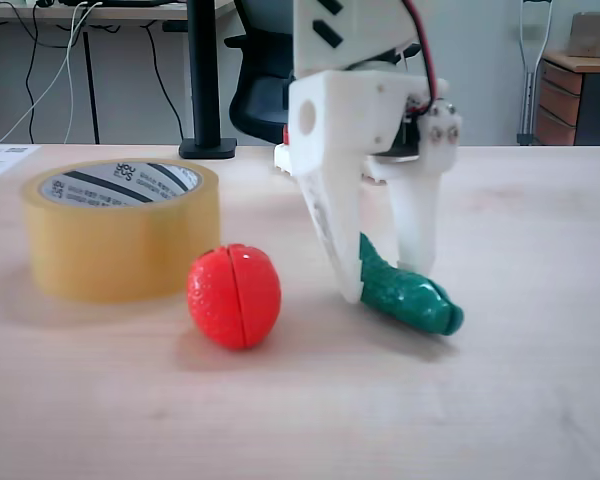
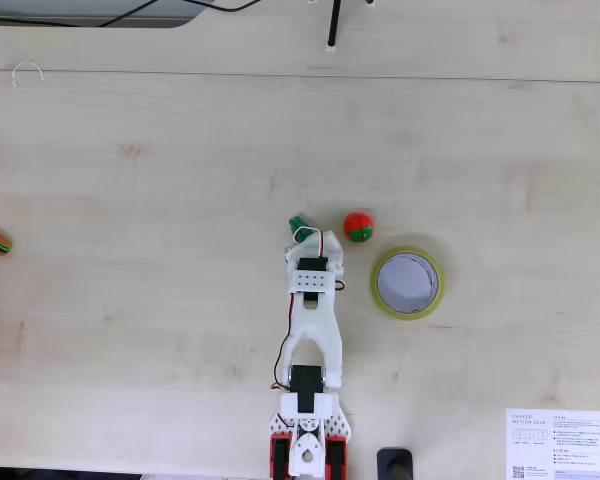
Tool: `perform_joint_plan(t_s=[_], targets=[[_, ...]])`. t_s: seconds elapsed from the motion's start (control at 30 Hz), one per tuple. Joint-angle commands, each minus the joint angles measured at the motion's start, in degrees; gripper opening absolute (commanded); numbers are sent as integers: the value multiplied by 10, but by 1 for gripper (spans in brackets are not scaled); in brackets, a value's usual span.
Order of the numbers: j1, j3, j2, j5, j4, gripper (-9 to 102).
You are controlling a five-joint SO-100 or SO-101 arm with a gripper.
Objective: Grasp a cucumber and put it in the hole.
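— Where's the cucumber [image 1: 410,296]?
— Lying on the worktop [image 1: 500,400], right of the red ball [image 1: 234,296].
— And the hand [image 1: 385,290]?
— Its fingers straddle the cucumber's left end, narrowed around it.

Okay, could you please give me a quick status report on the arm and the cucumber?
White two-finger gripper down at the table, straddling the dark green bumpy plastic cucumber. Cucumber on the table. Red round toy sits between it and the yellowish-tan tape roll.
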Motion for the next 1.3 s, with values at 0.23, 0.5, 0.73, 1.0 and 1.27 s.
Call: perform_joint_plan(t_s=[0.23,0.5,0.73,1.0,1.27], targets=[[-7,15,35,5,48,9],[-5,12,130,33,82,7],[-3,11,213,63,88,8],[31,11,311,102,91,9],[118,-31,387,127,91,12]])
